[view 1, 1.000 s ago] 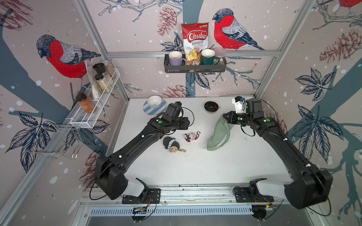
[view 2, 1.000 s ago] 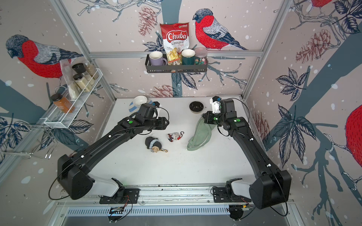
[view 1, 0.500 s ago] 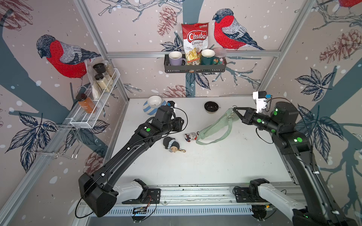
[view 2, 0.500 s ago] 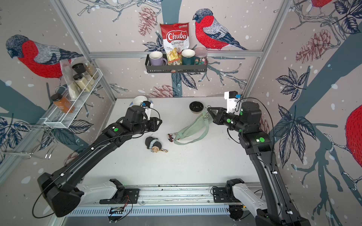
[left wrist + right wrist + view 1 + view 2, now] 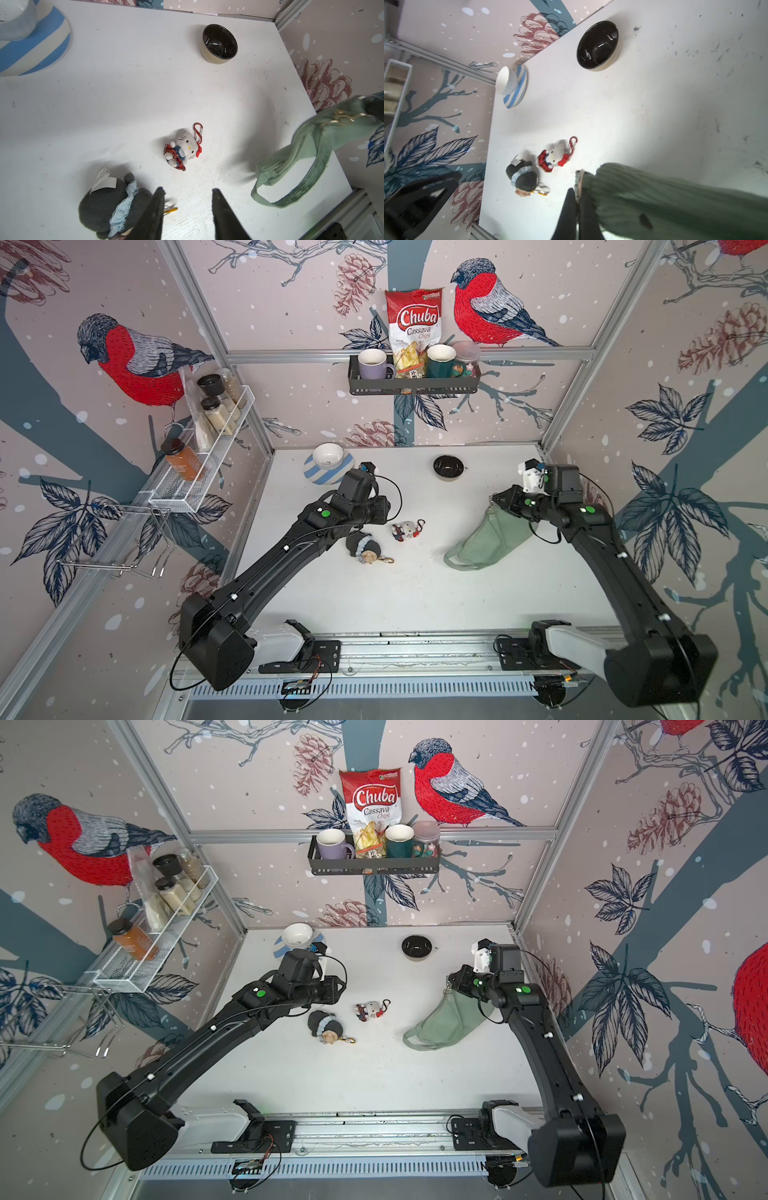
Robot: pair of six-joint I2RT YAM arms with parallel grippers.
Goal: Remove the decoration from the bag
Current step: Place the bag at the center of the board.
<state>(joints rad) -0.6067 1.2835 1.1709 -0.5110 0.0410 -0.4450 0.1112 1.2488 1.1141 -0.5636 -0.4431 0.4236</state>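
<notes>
1. Top views: in both top views the bag (image 5: 486,541) (image 5: 446,1021) is near the right edge of the tabletop (image 5: 415,605). Its upper end is lifted and pinched in the right jaws, which are closed tight on it by a metal clasp. Its lower end and strap loop rest on the surface. The white cat charm (image 5: 405,529) (image 5: 371,1009) and the dark plush charm (image 5: 363,545) (image 5: 324,1025) lie loose near the middle of the tabletop, close together and well apart from the bag. The left jaws hover just beside the dark plush charm, on its far side. A black bowl (image 5: 449,467) stands near the far edge, and a striped plate (image 5: 328,479) sits in the far left corner.

2. Left wrist: the fingers (image 5: 153,214) stand partly apart with bare tabletop between them, holding nothing. One finger overlaps the gold clip of the dark plush charm (image 5: 108,205); whether they touch I cannot tell. The white cat charm (image 5: 180,148) lies with its red carabiner clipped to nothing. The bag (image 5: 307,145) hangs slanted and blurred.

3. Right wrist: the two fingers (image 5: 566,214) are pressed together on the bag's (image 5: 664,197) edge, and ribbed green fabric spreads out from them. Both charms (image 5: 554,155) (image 5: 523,178) and the black bowl (image 5: 598,45) lie beyond.
</notes>
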